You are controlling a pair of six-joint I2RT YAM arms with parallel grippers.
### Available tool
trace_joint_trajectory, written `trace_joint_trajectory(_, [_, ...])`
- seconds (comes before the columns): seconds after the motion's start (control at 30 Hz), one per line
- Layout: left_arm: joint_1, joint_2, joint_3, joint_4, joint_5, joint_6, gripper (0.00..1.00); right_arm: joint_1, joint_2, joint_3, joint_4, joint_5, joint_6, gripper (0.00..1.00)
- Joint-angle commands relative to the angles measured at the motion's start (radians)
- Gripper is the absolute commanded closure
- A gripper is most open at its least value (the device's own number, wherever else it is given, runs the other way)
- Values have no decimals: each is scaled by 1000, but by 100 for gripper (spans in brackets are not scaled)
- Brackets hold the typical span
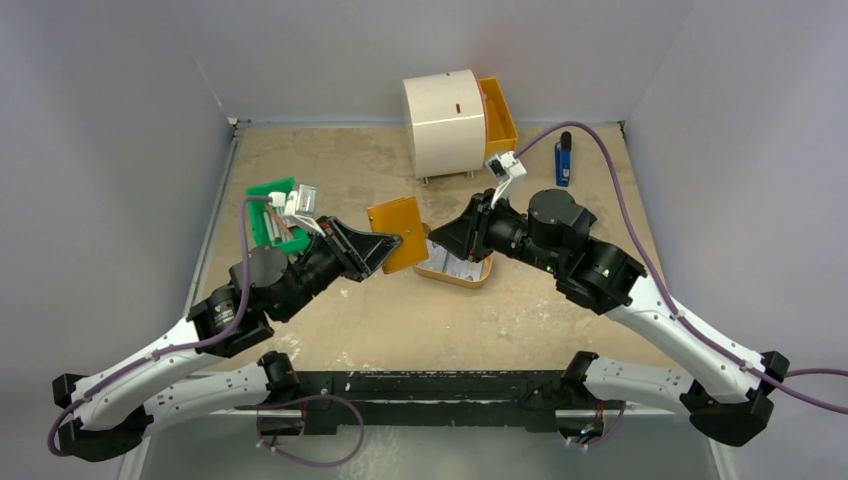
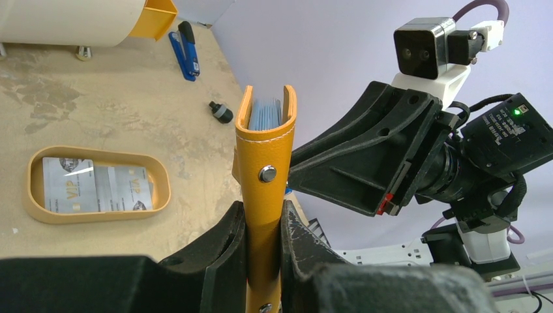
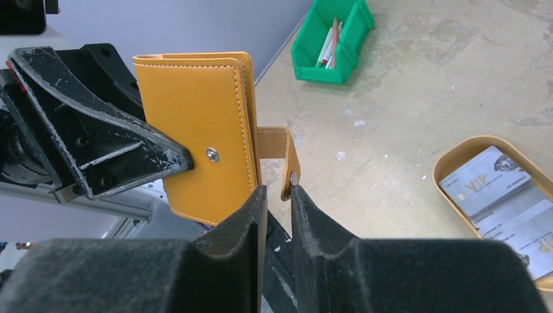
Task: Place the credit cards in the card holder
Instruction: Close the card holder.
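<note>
Counter: sandy work surface. A white cabinet stands at the back, and the two arms meet over the middle.
Left gripper: clamped on the lower part of the card holder, holding it upright in the air, well clear of the counter.
Right gripper: facing the holder from the other side, with its jaws slightly apart. The strap's end lies at the tip of one finger and does not look squeezed.
Tray: oval and tan, with a raised rim. It sits on the counter below the two grippers.
Card holder: orange-tan wallet, folded, with the closed spine toward the camera in the left wrist view. Grey-blue edges show in the open top, but whether these are pockets or cards cannot be told.
Credit cards: pale grey, lying flat and overlapping inside the tray. None is in either gripper.
Strap: small closure tab, unsnapped, hanging out from the holder's edge toward the right gripper.
Step in hand: judging by this, opening the holder. The tab is free but the cover is not yet spread.
Next move: the right gripper likely needs a firm pinch on the tab or cover to pull it open while the left holds steady. Only then can it reach down to the tray for a card.
</note>
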Motion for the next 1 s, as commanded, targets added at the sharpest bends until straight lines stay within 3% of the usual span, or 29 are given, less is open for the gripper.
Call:
trace_joint_trajectory(0.0, [3, -14, 47, 55, 13, -5, 100, 4, -4, 21, 27, 5, 1, 76])
trace_joint_trajectory(0.2, [3, -19, 45, 53, 13, -6, 100, 4, -2, 20, 17, 27, 3, 68])
trace_joint_trajectory(0.5, [3, -24, 43, 51, 10, -6, 100, 4, 4, 20, 13, 29, 0, 67])
trace_joint_trajectory(0.83, [3, -27, 41, 54, 12, -8, 100, 4, 1, 17, 35, 11, 1, 79])
trace_joint_trajectory(0.97, [3, -30, 38, 51, 9, -11, 100, 4, -9, 10, 48, 8, 2, 89])
